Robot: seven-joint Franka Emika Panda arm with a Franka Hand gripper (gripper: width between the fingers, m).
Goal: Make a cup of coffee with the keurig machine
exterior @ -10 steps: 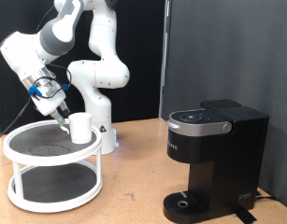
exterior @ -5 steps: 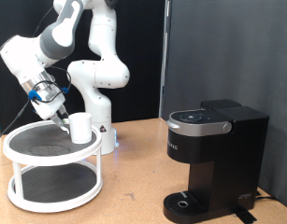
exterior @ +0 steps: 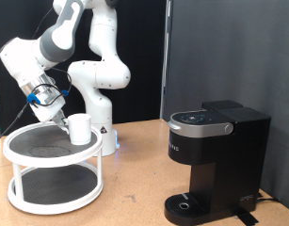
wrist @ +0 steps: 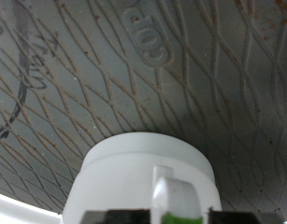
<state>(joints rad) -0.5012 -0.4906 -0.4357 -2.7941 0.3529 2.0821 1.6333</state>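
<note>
At the exterior view's right, black keurig machine [exterior: 215,160], lid down, well apart. At left, white two-tier round stand [exterior: 52,169]. On its dark patterned top shelf [wrist: 106,84], white cup [exterior: 80,129] upright near the rim. Just beside it, gripper [exterior: 60,117]; jaws nearly shut; whether still closing cannot be told.

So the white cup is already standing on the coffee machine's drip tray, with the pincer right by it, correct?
Not quite. In the exterior view the cup stands on the top shelf of the white two-tier stand, at the exterior view's left, not on the keurig machine. The pincer is indeed right by it.
</note>
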